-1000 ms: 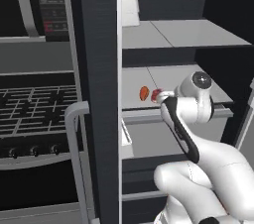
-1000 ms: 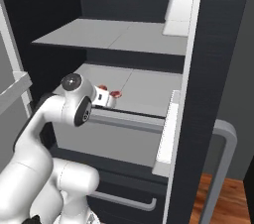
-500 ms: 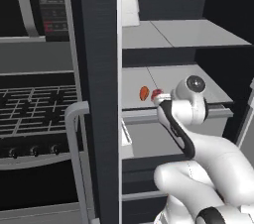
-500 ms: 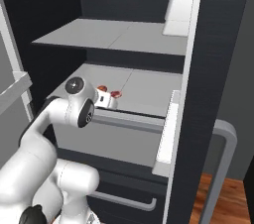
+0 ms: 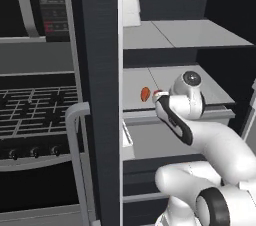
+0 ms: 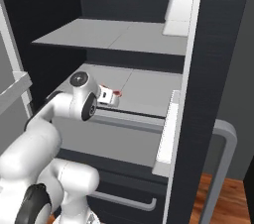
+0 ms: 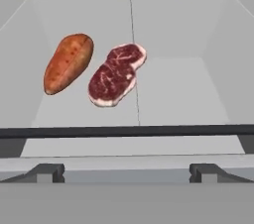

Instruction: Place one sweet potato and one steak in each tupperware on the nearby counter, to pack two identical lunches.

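Observation:
An orange-red sweet potato (image 7: 68,62) lies on a grey fridge shelf, with a flat red marbled steak (image 7: 115,74) close beside it on its right. My gripper (image 7: 126,173) is open and empty, its two fingertips (image 7: 47,172) wide apart just in front of the shelf's front edge, short of both foods. From the left base view the sweet potato (image 5: 145,93) shows just left of the gripper (image 5: 160,97). In the right base view a bit of the steak (image 6: 117,92) peeks past the gripper (image 6: 110,98). The tupperware and the counter are out of view.
The fridge is open, with an upper shelf (image 6: 104,37) above the hand and a white bin (image 5: 131,7) on the door. A dark fridge side panel (image 5: 100,95) stands left of the arm, a door bin (image 6: 166,134) on the right. Stovetop grates (image 5: 35,102) lie far left.
The arm has eased a little further in toward the shelf with the foods. The jaws stay wide open and the sweet potato and steak have not moved.

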